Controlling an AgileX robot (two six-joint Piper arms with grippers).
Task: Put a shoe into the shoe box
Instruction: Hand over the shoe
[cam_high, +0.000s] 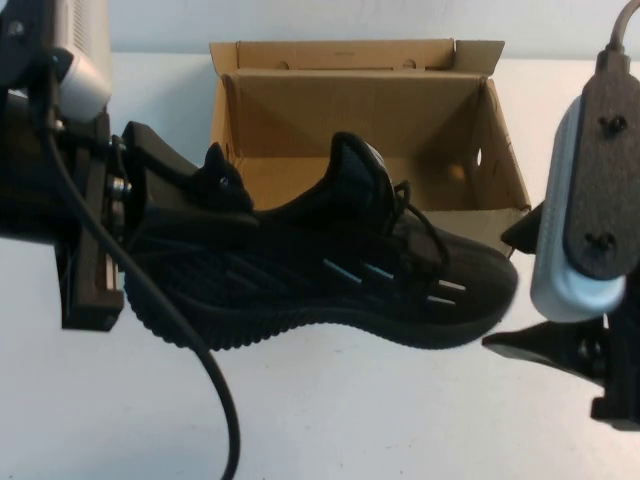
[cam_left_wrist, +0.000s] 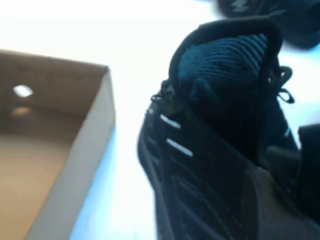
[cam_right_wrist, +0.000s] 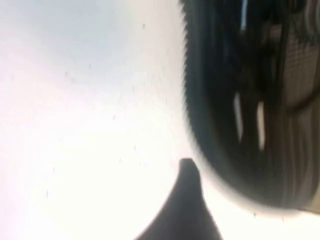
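gripping the heel of the all-black knit sneaker (cam_high: 330, 270), the left tool (cam_high: 150, 215) holds it before the brown corrugated cardboard box (cam_high: 365, 120). right tool (cam_high: 560, 345) is spread, empty, near the toe. risk: toe catching the box's front wall.

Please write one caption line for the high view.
Left tool shut on black knit shoe before open brown cardboard box; right tool beside its toe.

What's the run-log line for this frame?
left gripper: shut on shoe heel, lifted | right gripper: open, at toe | shoe box: open, behind
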